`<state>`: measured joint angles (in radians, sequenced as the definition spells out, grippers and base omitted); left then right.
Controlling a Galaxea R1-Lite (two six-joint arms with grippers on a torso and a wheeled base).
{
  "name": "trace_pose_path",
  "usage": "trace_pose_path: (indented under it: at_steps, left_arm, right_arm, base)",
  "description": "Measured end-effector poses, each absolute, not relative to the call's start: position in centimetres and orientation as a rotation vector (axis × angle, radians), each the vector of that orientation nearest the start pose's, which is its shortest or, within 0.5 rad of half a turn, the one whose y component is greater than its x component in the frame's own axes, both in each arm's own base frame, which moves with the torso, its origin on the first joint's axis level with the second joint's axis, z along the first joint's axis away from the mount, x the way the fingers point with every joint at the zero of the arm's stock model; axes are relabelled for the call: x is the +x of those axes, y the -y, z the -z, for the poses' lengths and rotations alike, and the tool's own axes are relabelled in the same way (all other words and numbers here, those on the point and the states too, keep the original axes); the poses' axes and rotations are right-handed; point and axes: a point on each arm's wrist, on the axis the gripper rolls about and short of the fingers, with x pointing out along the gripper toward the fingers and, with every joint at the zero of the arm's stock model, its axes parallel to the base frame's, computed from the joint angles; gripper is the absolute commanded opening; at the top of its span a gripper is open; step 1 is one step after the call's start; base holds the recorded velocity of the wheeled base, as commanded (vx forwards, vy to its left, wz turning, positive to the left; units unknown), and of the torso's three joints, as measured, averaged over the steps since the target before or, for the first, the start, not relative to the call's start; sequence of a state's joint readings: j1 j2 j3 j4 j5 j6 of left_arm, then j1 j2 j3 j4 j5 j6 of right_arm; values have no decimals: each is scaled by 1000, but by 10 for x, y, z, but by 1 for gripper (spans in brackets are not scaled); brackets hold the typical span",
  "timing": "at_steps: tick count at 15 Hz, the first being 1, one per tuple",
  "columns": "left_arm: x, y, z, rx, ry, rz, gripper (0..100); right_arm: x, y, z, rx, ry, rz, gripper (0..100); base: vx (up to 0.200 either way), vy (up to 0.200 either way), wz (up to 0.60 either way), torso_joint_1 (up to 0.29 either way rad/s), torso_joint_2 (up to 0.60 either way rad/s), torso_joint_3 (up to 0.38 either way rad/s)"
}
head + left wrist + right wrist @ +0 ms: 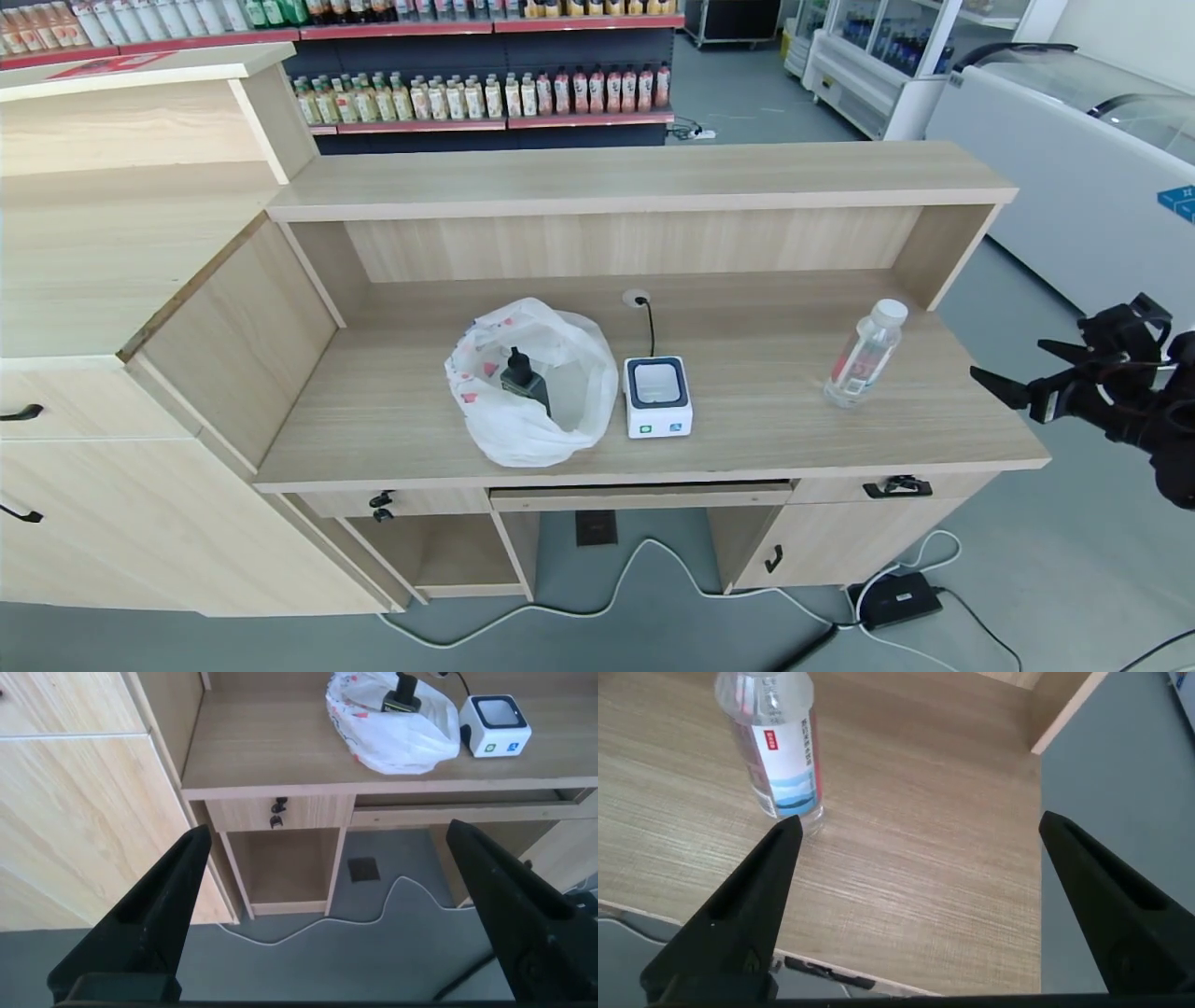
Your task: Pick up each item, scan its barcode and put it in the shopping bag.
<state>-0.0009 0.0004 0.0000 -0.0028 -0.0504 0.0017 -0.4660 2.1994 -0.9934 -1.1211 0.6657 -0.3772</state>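
While the right hand (1013, 362) hangs with its two fingers spread wide just off the right end of the table (747, 448), a clear water bottle (864, 355) with a white cap stands upright near that end, close to the hand and apart from it. The left hand (327, 831), its fingers likewise spread and holding nothing, sits low in front of the table's left end, above the grey floor (1027, 579).

At the middle of the light wood top lies the white shopping bag (551, 425), its mouth open, with a dark item (523, 378) inside. Just beside the bag, on the side toward the bottle, sits a small white scanner (658, 397); its black cable (650, 327) runs back to a round port in the tabletop.

A raised ledge (635, 177) backs the table, and a taller wooden cabinet (112, 243) joins it on the left. Under the top at the left are a drawer (381, 504) and an open compartment. White and black cables (653, 560) trail across the floor to a black power brick (896, 597). Behind the table, red-edged store shelves (485, 93) carry rows of bottled drinks, and glass-topped freezers (1074, 159) stand at the right.
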Motion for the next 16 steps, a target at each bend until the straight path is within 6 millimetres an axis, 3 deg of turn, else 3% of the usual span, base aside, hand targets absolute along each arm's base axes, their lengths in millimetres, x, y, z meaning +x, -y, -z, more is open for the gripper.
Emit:
trace_pose_path:
  at_steps: [5, 16]
  left_arm:
    - [-23, 1, -76, 2, 2, 51, 100]
    - [-23, 1, -76, 2, 2, 51, 100]
  right_arm:
    - [392, 158, -96, -347, 0, -254, 100]
    - [423, 133, -73, -344, 4, -334, 100]
  base:
    - [0, 0, 0, 0, 0, 0]
    - [0, 0, 0, 0, 0, 0]
